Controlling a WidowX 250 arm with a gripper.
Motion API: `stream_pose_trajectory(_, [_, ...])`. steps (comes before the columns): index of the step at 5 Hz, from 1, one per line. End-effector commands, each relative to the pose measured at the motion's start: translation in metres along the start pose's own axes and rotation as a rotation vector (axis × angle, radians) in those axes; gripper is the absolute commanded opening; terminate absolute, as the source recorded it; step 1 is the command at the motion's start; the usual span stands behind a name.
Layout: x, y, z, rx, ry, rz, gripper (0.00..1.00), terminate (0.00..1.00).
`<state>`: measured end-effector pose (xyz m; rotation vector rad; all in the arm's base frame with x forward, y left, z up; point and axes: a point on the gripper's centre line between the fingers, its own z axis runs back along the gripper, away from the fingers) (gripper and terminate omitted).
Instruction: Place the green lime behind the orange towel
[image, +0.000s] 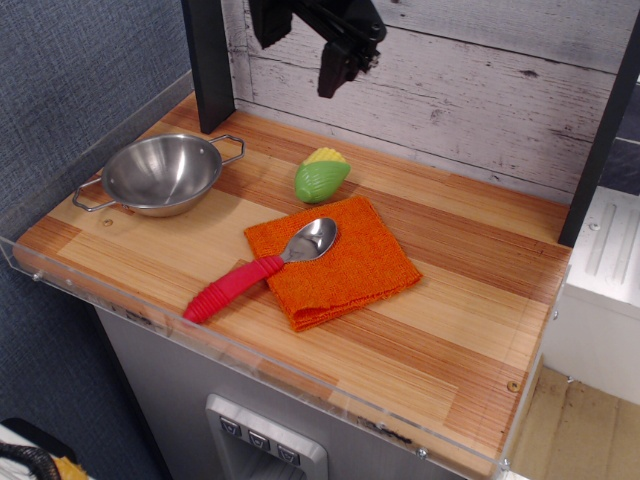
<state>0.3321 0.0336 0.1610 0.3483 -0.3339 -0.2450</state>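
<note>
Pincer (300, 45) up high above the green lime (321, 180), jaws spread, holding nothing | green lime lying on the desk (470, 290) just behind the orange towel (335, 262) | red-handled spoon (262, 267) across towel's front-left edge | steel bowl (162, 175) left of the lime

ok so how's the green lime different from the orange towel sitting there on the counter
The green lime is a small, rounded, glossy toy with a yellow tip; the orange towel is far wider, flat and fuzzy. The towel carries a spoon's bowl; nothing rests on the lime. Both lie on the wooden counter, the lime just behind the towel.
</note>
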Motion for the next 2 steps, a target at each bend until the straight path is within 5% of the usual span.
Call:
stream_pose_trajectory(1, [-0.0065, -0.0008, 0.01, 0.014, -0.037, 0.01, 1.0, 0.0])
stream_pose_trajectory(2, [-0.0065, -0.0008, 0.01, 0.014, -0.037, 0.01, 1.0, 1.0])
